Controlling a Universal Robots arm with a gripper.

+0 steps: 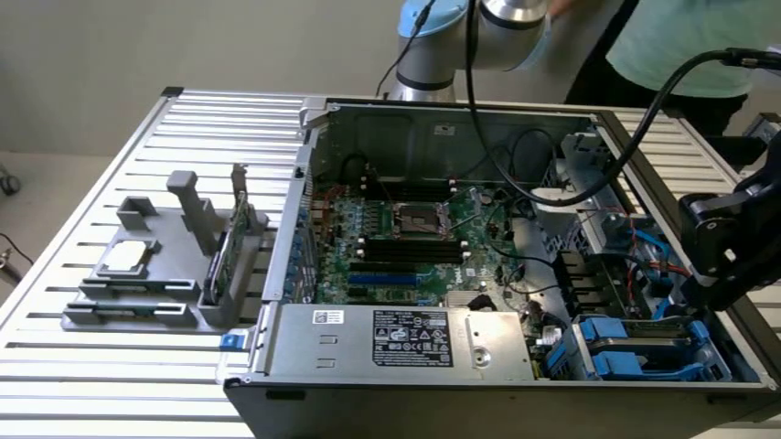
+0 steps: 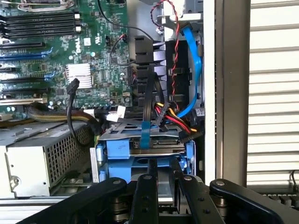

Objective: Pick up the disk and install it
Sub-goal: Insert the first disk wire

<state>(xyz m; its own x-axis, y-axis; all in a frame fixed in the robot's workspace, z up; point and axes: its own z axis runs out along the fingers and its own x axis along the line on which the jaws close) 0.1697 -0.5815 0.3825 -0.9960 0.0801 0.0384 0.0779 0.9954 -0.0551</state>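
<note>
The disk (image 2: pixel 163 140) sits in the drive bay (image 2: pixel 117 150) just ahead of the pincer (image 2: pixel 163 170), so this looks like the installing step. Whether the pincer pinches it I cannot tell; seating calls for a straight push.

My tool (image 2: pixel 163 173) looks matt black metal, the disk (image 2: pixel 156 147) has shiny blue plastic rails, bench (image 1: pixel 98 370) is ribbed pale metal, dull-ish sheen

Disk (image 2: pixel 163 145) seemingly sits in the case (image 2: pixel 229 93), beside the power supply (image 2: pixel 42 158).
</note>
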